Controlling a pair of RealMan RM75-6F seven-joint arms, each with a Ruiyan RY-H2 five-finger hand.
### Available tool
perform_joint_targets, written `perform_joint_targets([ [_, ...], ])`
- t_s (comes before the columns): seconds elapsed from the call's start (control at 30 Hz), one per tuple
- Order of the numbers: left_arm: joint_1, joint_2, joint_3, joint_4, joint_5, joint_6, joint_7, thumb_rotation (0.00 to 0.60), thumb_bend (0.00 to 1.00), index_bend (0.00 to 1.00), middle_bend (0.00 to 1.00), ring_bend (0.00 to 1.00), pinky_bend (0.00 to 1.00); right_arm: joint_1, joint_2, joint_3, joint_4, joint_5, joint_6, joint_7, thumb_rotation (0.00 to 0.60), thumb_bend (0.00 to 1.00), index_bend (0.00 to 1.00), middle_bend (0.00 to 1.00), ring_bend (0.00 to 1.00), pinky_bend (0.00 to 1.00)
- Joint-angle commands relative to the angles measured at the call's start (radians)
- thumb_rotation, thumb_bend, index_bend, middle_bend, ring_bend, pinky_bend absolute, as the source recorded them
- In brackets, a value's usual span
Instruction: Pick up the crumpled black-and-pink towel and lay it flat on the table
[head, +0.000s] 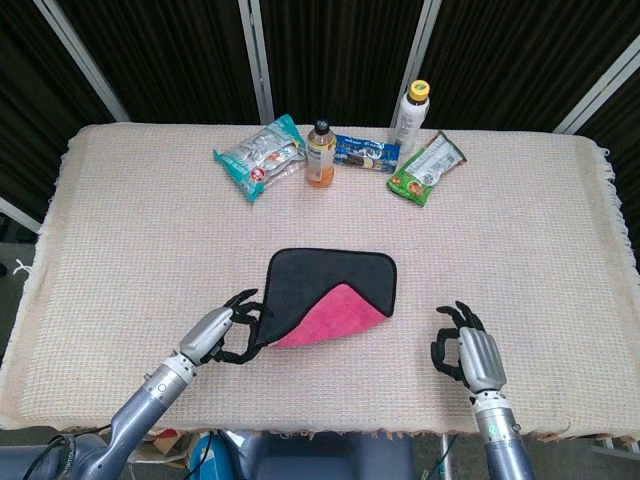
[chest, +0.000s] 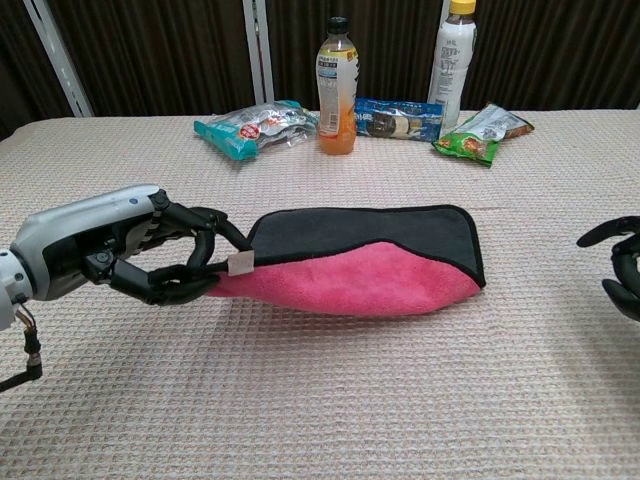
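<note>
The black-and-pink towel (head: 330, 292) lies folded on the table's middle, black side up with a pink flap showing at its near edge (chest: 360, 275). My left hand (head: 222, 331) pinches the towel's near-left corner, by a small white tag, and holds it just above the cloth (chest: 130, 245). My right hand (head: 470, 352) hovers at the near right, apart from the towel, fingers spread and holding nothing; only its fingertips show in the chest view (chest: 620, 265).
Along the far edge stand an orange drink bottle (head: 320, 154), a white bottle with a yellow cap (head: 409, 117), two snack bags (head: 260, 157) (head: 427, 167) and a blue packet (head: 366, 154). The woven tablecloth (head: 120, 230) covers the table.
</note>
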Motion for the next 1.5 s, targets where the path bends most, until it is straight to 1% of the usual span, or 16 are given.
perform_joint_targets([
  [0.03,-0.007,0.024,0.025,-0.011,0.032,-0.040,-0.025,0.600,0.42,0.54,0.24,0.00,0.05,-0.011,0.008,0.001,0.000,-0.015,0.002,0.017,0.600,0.83,0.26,0.22,0.07,0.11],
  [0.17,-0.023,0.059,0.053,-0.021,0.083,-0.086,-0.070,0.600,0.29,0.46,0.19,0.00,0.05,-0.025,0.014,0.006,0.005,-0.027,0.009,0.040,0.600,0.81,0.25,0.22,0.07,0.11],
  [0.23,-0.028,0.070,0.063,-0.016,0.108,-0.096,-0.080,0.600,0.25,0.42,0.17,0.00,0.04,-0.031,0.020,0.006,0.007,-0.031,0.008,0.049,0.600,0.79,0.25,0.22,0.07,0.11],
  [0.37,-0.042,0.106,0.090,-0.026,0.145,-0.130,-0.112,0.600,0.19,0.32,0.12,0.00,0.03,-0.043,0.033,0.005,0.009,-0.042,0.005,0.066,0.600,0.77,0.25,0.22,0.07,0.11],
  [0.47,-0.066,0.133,0.105,-0.028,0.161,-0.181,-0.137,0.600,0.15,0.23,0.08,0.00,0.01,-0.049,0.039,0.005,0.008,-0.052,0.004,0.074,0.600,0.76,0.25,0.22,0.07,0.11],
  [0.57,-0.089,0.151,0.112,-0.023,0.171,-0.222,-0.156,0.600,0.13,0.21,0.08,0.00,0.00,-0.054,0.044,0.009,0.007,-0.057,0.003,0.080,0.600,0.74,0.24,0.22,0.07,0.11],
  [0.63,-0.093,0.152,0.106,-0.015,0.168,-0.226,-0.179,0.600,0.13,0.20,0.08,0.00,0.00,-0.057,0.047,0.013,0.007,-0.059,0.002,0.087,0.600,0.71,0.25,0.22,0.07,0.11],
  [0.73,-0.074,0.155,0.092,-0.016,0.156,-0.187,-0.216,0.600,0.13,0.20,0.09,0.00,0.00,-0.059,0.052,0.020,0.012,-0.060,-0.001,0.094,0.600,0.67,0.24,0.22,0.07,0.11],
  [0.8,-0.047,0.153,0.075,-0.009,0.137,-0.138,-0.219,0.600,0.13,0.20,0.09,0.00,0.00,-0.055,0.057,0.030,0.016,-0.053,-0.010,0.093,0.600,0.64,0.25,0.22,0.07,0.11],
  [1.0,0.064,0.144,0.036,-0.005,0.073,0.055,-0.099,0.600,0.15,0.20,0.10,0.00,0.00,-0.022,0.085,0.067,0.016,-0.022,-0.068,0.073,0.600,0.62,0.25,0.22,0.07,0.11],
  [1.07,0.100,0.152,0.025,-0.017,0.059,0.120,-0.041,0.600,0.15,0.20,0.10,0.00,0.00,0.009,0.100,0.086,0.032,-0.024,-0.111,0.071,0.600,0.62,0.28,0.22,0.07,0.11],
  [1.13,0.117,0.163,0.013,-0.010,0.052,0.158,0.008,0.600,0.15,0.20,0.10,0.00,0.00,0.036,0.113,0.101,0.046,-0.024,-0.150,0.068,0.600,0.62,0.30,0.22,0.07,0.11],
  [1.2,0.135,0.182,-0.004,0.006,0.046,0.210,0.096,0.600,0.15,0.20,0.10,0.00,0.00,0.077,0.131,0.118,0.063,-0.015,-0.208,0.047,0.600,0.62,0.31,0.22,0.08,0.10],
  [1.3,0.170,0.210,-0.027,0.004,0.022,0.285,0.235,0.600,0.15,0.20,0.10,0.00,0.00,0.147,0.142,0.143,0.102,-0.004,-0.283,-0.034,0.600,0.62,0.32,0.22,0.08,0.09],
  [1.37,0.191,0.235,-0.036,-0.016,-0.006,0.312,0.304,0.600,0.15,0.20,0.09,0.00,0.00,0.192,0.134,0.157,0.121,0.012,-0.328,-0.090,0.600,0.62,0.35,0.22,0.08,0.09],
  [1.5,0.208,0.280,-0.054,-0.061,-0.053,0.322,0.376,0.600,0.15,0.18,0.09,0.00,0.00,0.267,0.108,0.174,0.142,0.040,-0.398,-0.177,0.600,0.62,0.37,0.22,0.08,0.09],
])
